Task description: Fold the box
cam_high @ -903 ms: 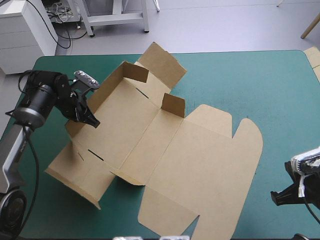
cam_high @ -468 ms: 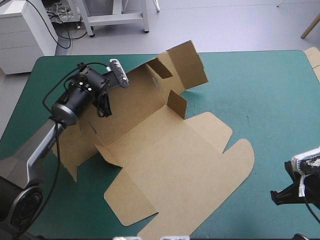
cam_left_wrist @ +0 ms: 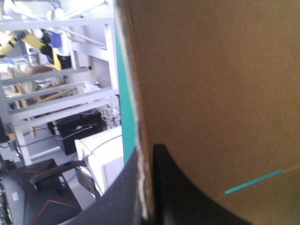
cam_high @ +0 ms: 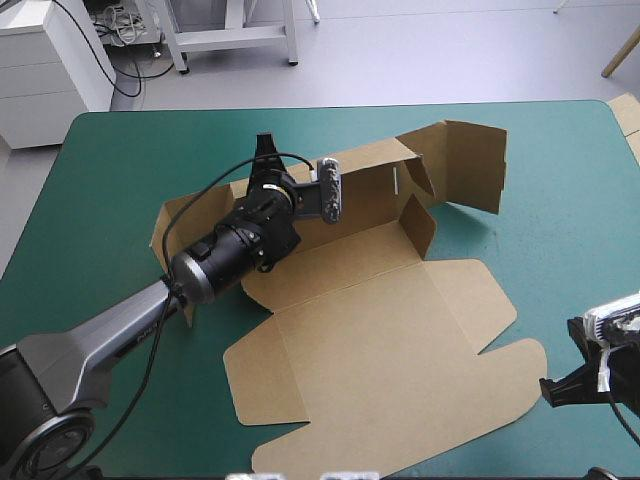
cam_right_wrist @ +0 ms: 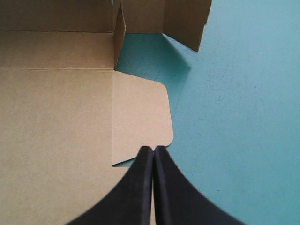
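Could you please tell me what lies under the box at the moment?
Only the teal-green cover shows, around the box and through a slot. Anything beneath the board itself is covered and cannot be seen.

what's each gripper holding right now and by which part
The left gripper is shut on the box, pinching the free edge of its raised far wall. The right gripper is shut and holds nothing.
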`<state>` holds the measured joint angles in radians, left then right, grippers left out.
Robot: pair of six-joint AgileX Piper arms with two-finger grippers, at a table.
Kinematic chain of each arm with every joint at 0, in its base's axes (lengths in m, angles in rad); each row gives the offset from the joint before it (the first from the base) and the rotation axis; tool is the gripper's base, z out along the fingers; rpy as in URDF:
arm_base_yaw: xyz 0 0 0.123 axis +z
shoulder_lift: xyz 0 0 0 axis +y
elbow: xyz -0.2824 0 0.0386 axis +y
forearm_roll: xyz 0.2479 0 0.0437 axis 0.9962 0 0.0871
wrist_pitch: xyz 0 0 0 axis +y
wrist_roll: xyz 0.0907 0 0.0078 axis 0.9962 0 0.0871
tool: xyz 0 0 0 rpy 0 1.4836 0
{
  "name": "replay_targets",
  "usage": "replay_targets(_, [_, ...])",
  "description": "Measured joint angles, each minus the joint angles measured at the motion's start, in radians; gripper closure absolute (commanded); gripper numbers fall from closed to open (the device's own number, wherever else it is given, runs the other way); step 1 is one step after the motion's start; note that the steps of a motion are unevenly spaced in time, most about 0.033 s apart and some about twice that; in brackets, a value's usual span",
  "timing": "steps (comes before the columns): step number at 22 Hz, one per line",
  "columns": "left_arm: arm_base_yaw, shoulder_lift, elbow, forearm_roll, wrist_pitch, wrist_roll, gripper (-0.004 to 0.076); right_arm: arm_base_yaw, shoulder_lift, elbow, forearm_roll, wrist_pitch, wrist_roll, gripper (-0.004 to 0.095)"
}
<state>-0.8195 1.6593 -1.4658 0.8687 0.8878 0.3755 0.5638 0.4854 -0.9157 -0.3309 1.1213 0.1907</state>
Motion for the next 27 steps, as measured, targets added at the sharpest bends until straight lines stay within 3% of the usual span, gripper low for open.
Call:
replay_targets(7, [-0.056, -0.050, 0.105, 0.136, -0.122, -0.146, 0.0732, 0.000, 0.000, 0.000, 0.000, -0.007, 0.000, 0.0929])
replay_targets(18, [-0.060, -0.159, 0.201, 0.152, -0.270, -0.157, 0.0731, 0.000, 0.000, 0.000, 0.000, -0.018, 0.004, 0.0928])
replay_targets(23, [-0.044, -0.173, 0.230, 0.154, -0.430, -0.376, 0.0731, 0.000, 0.000, 0.000, 0.000, -0.045, 0.004, 0.0928])
replay_targets(27, [-0.042, -0.189, 0.237, 0.162, -0.412, -0.254, 0.0731, 0.000, 0.000, 0.000, 0.000, -0.063, 0.008, 0.0928])
